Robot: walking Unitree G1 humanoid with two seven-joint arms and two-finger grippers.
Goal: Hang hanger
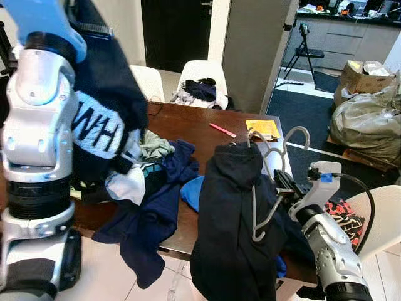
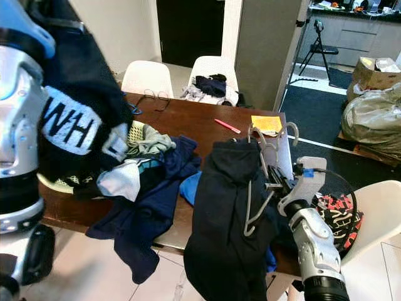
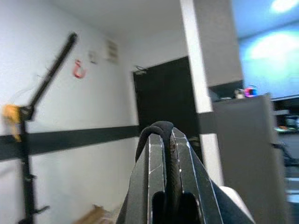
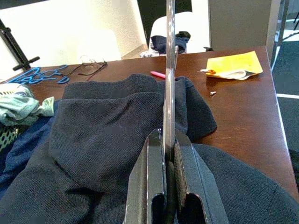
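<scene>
Down at the near right edge of the brown worktop, the right gripper has its fingers pinched shut on the grey wire hanger, the wire running straight up between them in the right wrist view. That hanger carries a dark navy hoodie, which drapes over the worktop's edge and hangs toward the floor. The left gripper is raised high at the far left, its fingers closed on a dark cord or fabric edge; it seems to belong to the black garment with white lettering hanging beside the left arm, though the wrist view is too tight to be sure. A heap of clothes lies on the worktop between the arms, near a pink pen and a yellow paper. White chairs stand behind.
</scene>
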